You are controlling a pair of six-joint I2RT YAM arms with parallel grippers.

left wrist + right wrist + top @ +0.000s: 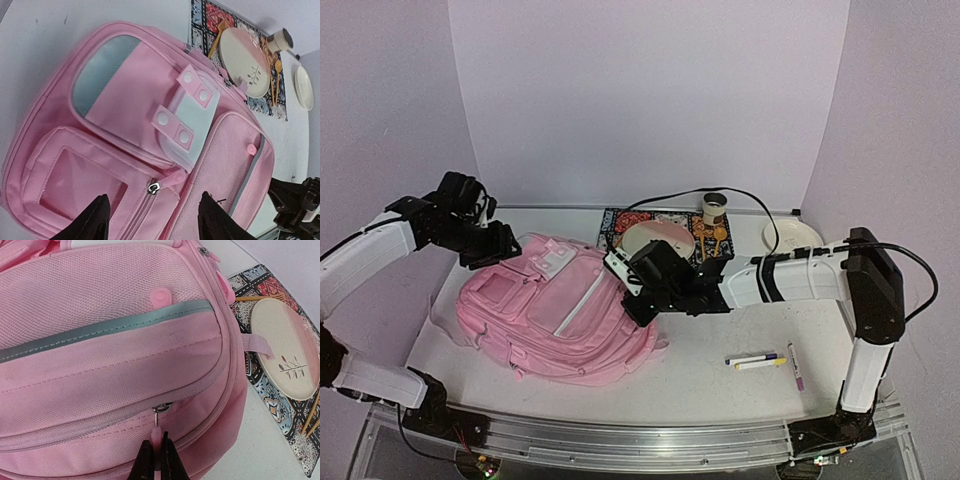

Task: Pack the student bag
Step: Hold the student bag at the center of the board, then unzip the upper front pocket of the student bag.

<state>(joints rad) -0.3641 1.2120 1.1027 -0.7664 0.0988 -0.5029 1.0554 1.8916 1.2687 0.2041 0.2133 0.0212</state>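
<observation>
The pink student bag (560, 310) lies flat on the table, front pockets up, with a white patch (197, 120) near its top. My right gripper (157, 455) is shut on the pink zipper pull (157, 436) of the bag's main compartment, at the bag's right side (640, 300). My left gripper (152, 217) is open and empty, hovering just above the bag's upper left, over a front pocket zipper pull (172, 180). In the top view the left gripper (505, 245) is at the bag's far left corner.
A patterned mat (620, 225) behind the bag holds a plate (658, 240), a cup (715, 208) and wooden cutlery. A small white dish (792, 236) sits at back right. Three pens (760, 360) lie at right front. A black cable (720, 192) arcs over the mat.
</observation>
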